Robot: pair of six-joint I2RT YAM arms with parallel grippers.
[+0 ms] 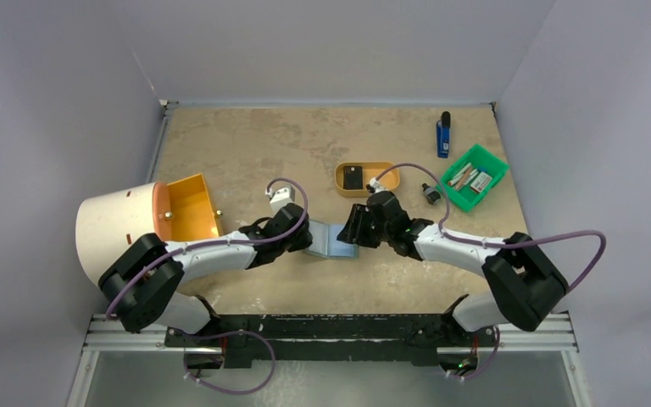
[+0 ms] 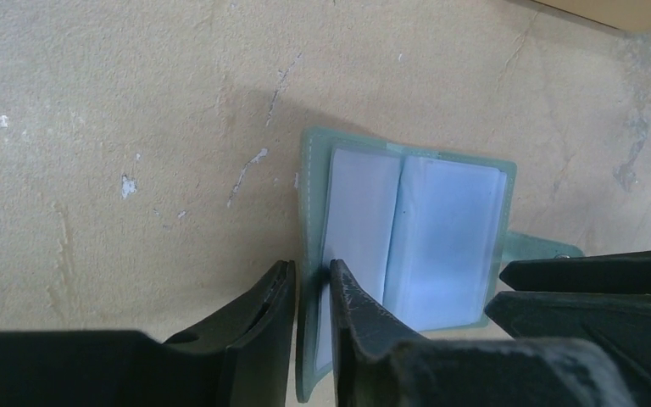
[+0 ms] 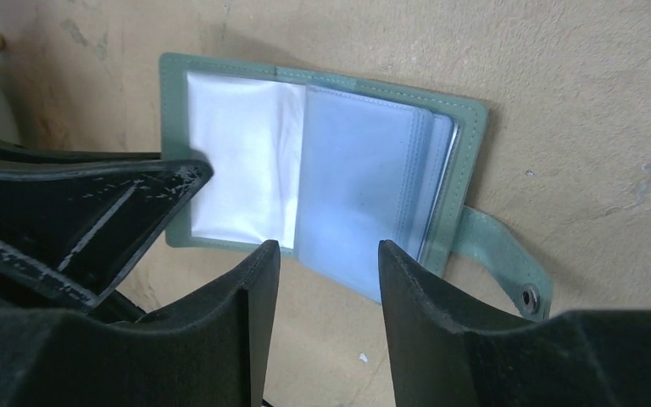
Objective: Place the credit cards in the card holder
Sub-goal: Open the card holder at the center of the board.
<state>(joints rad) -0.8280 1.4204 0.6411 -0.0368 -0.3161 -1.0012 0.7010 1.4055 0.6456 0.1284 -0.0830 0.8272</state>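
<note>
The sage-green card holder (image 1: 332, 240) lies open on the table between both arms, its clear sleeves (image 2: 415, 237) facing up and its snap tab (image 3: 509, 263) sticking out on the right-arm side. My left gripper (image 2: 312, 271) straddles the raised edge of the left cover, jaws only narrowly apart with a thin gap beside the cover. My right gripper (image 3: 329, 246) stands open over the near edge of the sleeves (image 3: 356, 170), holding nothing. In the top view both grippers (image 1: 305, 237) (image 1: 354, 231) meet at the holder. I cannot pick out the credit cards for certain.
A green bin (image 1: 453, 191) with several small flat pieces sits at the right, a small dark object (image 1: 431, 195) beside it. A tan oval tray (image 1: 339, 174) holds a black square item (image 1: 354, 178). A blue object (image 1: 444, 136) lies far right. An orange box (image 1: 191, 206) and white cylinder (image 1: 119, 225) stand left.
</note>
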